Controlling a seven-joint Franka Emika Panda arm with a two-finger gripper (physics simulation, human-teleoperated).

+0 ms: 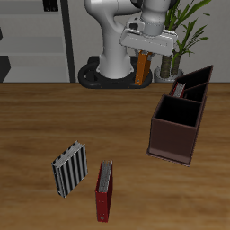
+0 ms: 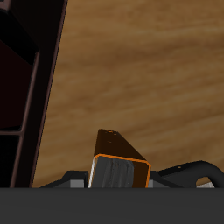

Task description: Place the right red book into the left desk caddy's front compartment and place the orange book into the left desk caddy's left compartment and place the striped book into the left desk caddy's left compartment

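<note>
tool (image 1: 144, 56) fingertips hidden behind book | tool clamped on orange book (image 1: 143, 66), raised above table (image 1: 54, 117) | dark brown caddy (image 1: 194, 83) just beside, partly cropped in wrist view

My exterior camera sits in front of the table (image 1: 54, 117) and above it, facing back toward the robot's base (image 1: 112, 63) at twelve o'clock, far enough off to take in most of the tabletop. My wrist camera rides on the gripper (image 2: 121, 179) and looks steeply down from close range, turned half a turn against the other. Both views share the orange book (image 1: 143, 65) in the gripper, the wood beneath it and an edge of the left desk caddy (image 2: 22, 96).
</note>
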